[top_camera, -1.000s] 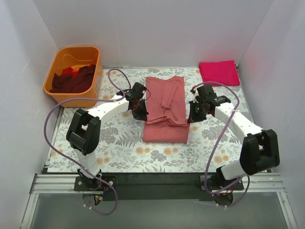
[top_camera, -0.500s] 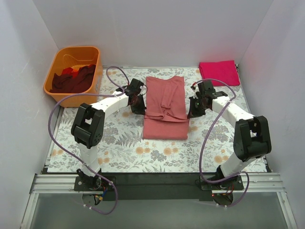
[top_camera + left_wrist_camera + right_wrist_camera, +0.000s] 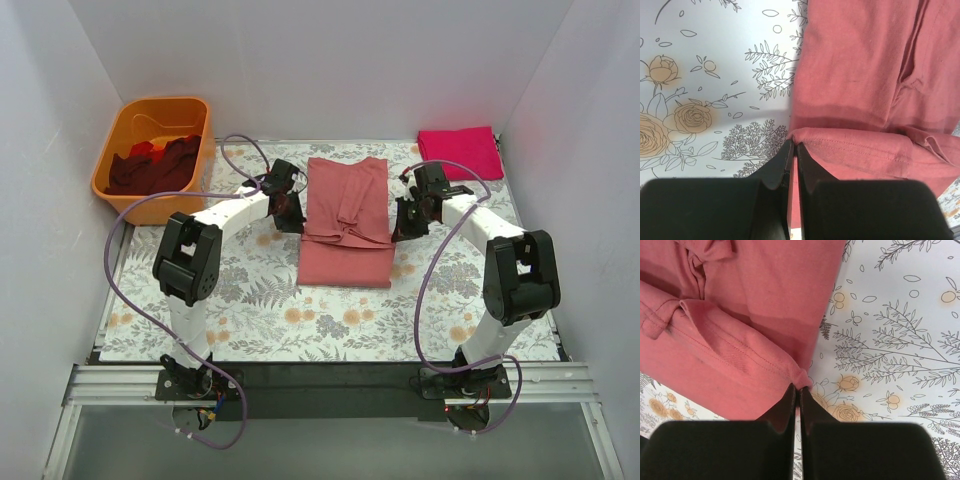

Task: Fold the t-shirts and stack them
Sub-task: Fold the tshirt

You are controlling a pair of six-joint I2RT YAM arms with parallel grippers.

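On the floral table cover (image 3: 240, 300), the salmon-pink t-shirt (image 3: 345, 262) lies mid-table, its near hem doubled over. The left gripper (image 3: 792, 144) is pinched tight on the hem's left corner, and the right gripper (image 3: 798, 386) is clamped on its right corner. Farther back, a folded magenta t-shirt (image 3: 460, 152) lies at the far right. Dark maroon t-shirts (image 3: 155, 168), perhaps with a red one, lie in the orange tub (image 3: 205, 160) at far left.
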